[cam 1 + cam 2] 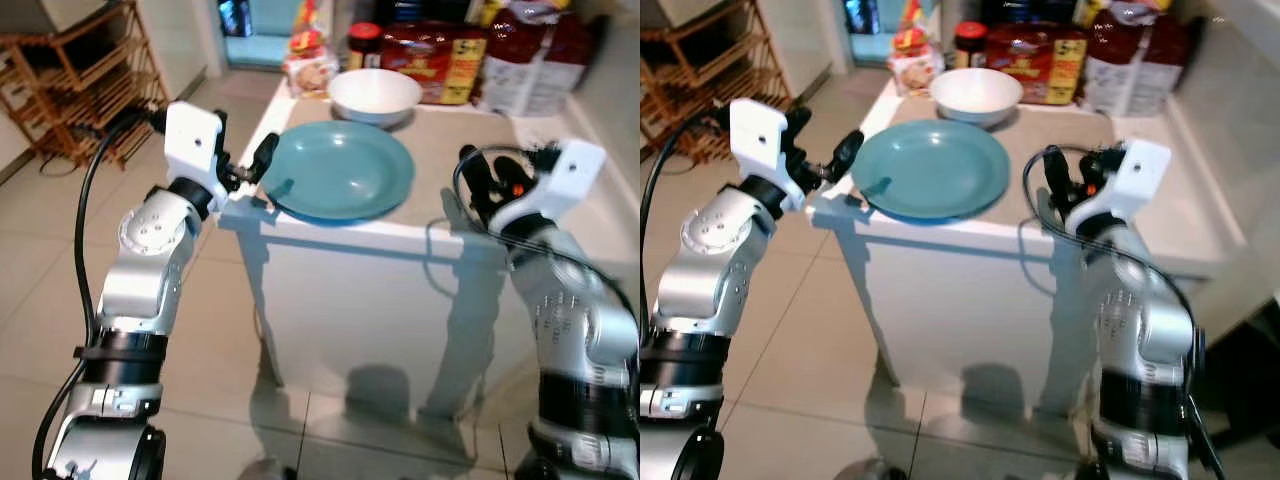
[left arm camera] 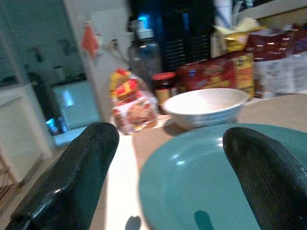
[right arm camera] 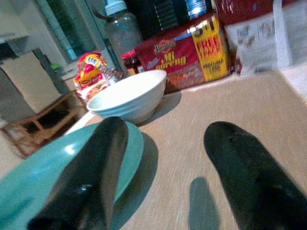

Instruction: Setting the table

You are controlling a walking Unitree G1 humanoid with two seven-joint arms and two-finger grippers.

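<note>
Plate: a teal plate (image 1: 340, 170) lies flat on the near left part of the table (image 1: 480, 150), its near rim close to the table's front edge and its left rim near the corner.
Bowl: a white bowl (image 1: 375, 95) stands upright just behind the plate, at its far rim; whether the two touch cannot be told.
Left pincer: the left pincer (image 1: 265, 172) sits at the plate's left rim by the table corner, fingers apart and holding nothing. In the left wrist view one finger (image 2: 72, 182) lies outside the rim and the other (image 2: 264, 177) over the plate's surface; contact with the plate cannot be told.
Right pincer: the right pincer (image 1: 480, 185) hovers at the table's front edge, to the right of the plate and apart from it, fingers spread and empty. The right wrist view shows one finger (image 3: 91, 177) in front of the plate's rim and the other (image 3: 249, 177) over bare tabletop.
Back of table: a red and yellow box (image 1: 435, 60), a dark jar with a red lid (image 1: 365, 45), a snack packet (image 1: 310, 65), a clear bottle (image 3: 122, 31) and a red and white bag (image 1: 530, 55) stand along the far side.
Surroundings: a wooden rack (image 1: 80, 75) stands on the tiled floor (image 1: 40, 270) to the left.
</note>
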